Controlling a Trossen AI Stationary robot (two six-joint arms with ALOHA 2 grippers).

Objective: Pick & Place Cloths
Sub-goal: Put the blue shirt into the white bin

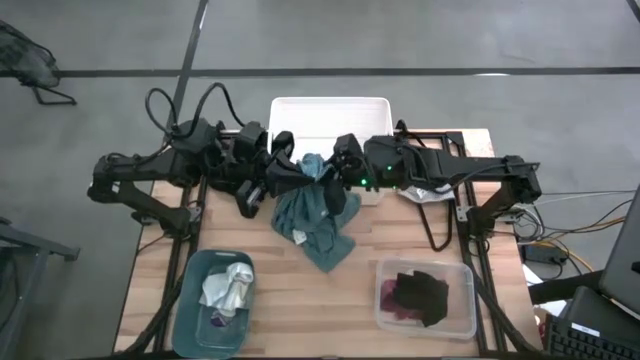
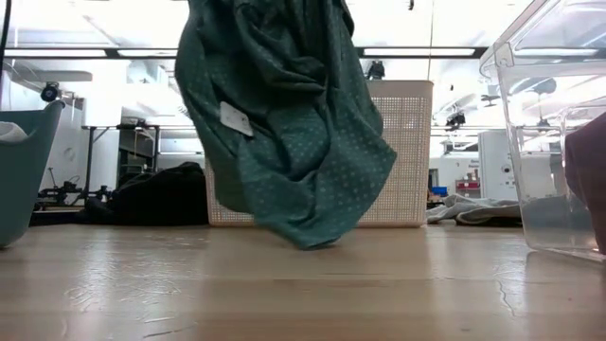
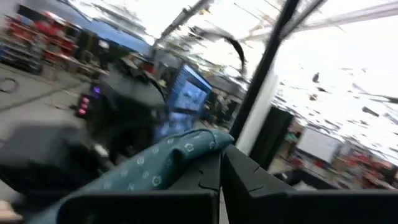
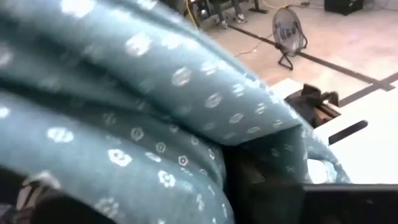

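Note:
A teal-green cloth with small white dots [image 1: 318,220] hangs over the middle of the table between my two grippers. In the low view the teal cloth [image 2: 284,133] hangs in folds and its lowest part [image 2: 308,242] reaches the tabletop. My left gripper [image 1: 293,172] comes in from the table's left and is shut on the cloth's top. My right gripper [image 1: 336,172] comes in from the table's right and is shut on the same bunch, close beside the left one. My left gripper pinches a bunched upper part of the teal cloth [image 3: 186,152] between its two fingers, which lie about level and point toward the table's right. The cloth hangs slack below them. My right gripper pinches the cloth's upper folds [image 4: 217,158] between its fingers, coming about level from the table's right. Several layers bulge around the fingers and hide the pads. The cloth hangs below the fingers.
A teal bin [image 1: 190,310] at the near left holds a white-grey cloth [image 1: 228,288]. A clear bin [image 1: 465,300] at the near right holds black and maroon cloths [image 1: 418,295]. A white bin [image 1: 330,108] stands at the far edge. A pale cloth [image 1: 425,196] lies under the right arm.

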